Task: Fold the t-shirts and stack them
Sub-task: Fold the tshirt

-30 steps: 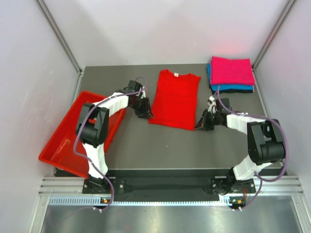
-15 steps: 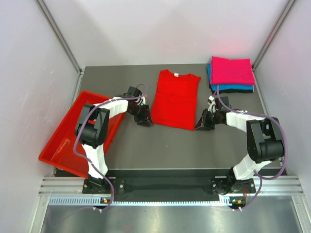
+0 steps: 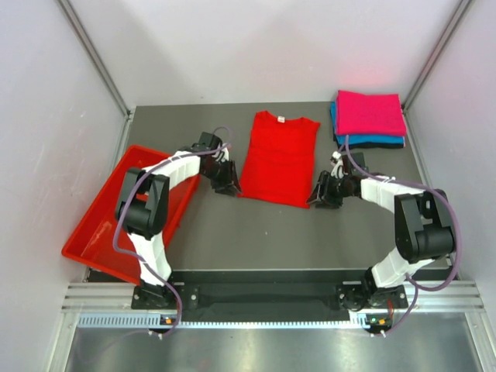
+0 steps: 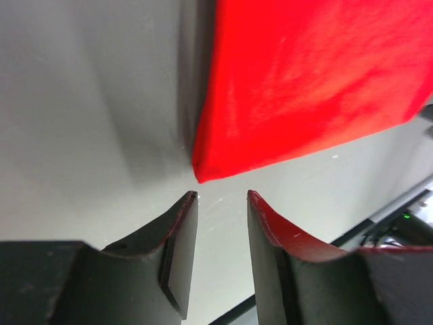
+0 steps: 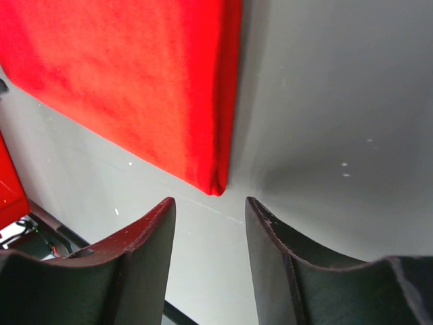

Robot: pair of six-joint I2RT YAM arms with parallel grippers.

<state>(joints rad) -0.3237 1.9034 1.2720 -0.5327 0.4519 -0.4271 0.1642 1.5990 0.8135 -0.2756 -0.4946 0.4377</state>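
A bright red t-shirt (image 3: 277,159) lies flat on the dark table, sides folded in, collar at the far end. My left gripper (image 3: 230,187) sits at its near left corner (image 4: 203,175), jaws open with bare table between them. My right gripper (image 3: 316,199) sits at the near right corner (image 5: 216,186), also open and holding nothing. Both corners lie just beyond the fingertips, apart from them. A folded magenta-pink t-shirt (image 3: 370,112) rests on a folded teal-blue t-shirt (image 3: 372,141) at the back right.
A rigid red plastic tray (image 3: 108,225) stands at the left edge of the table, next to my left arm. White walls with metal frame posts close in the table on three sides.
My right gripper has opened and let go of the shirt's near right corner. My left gripper shifted slightly and stays open. The shirt's near edge settled flat.
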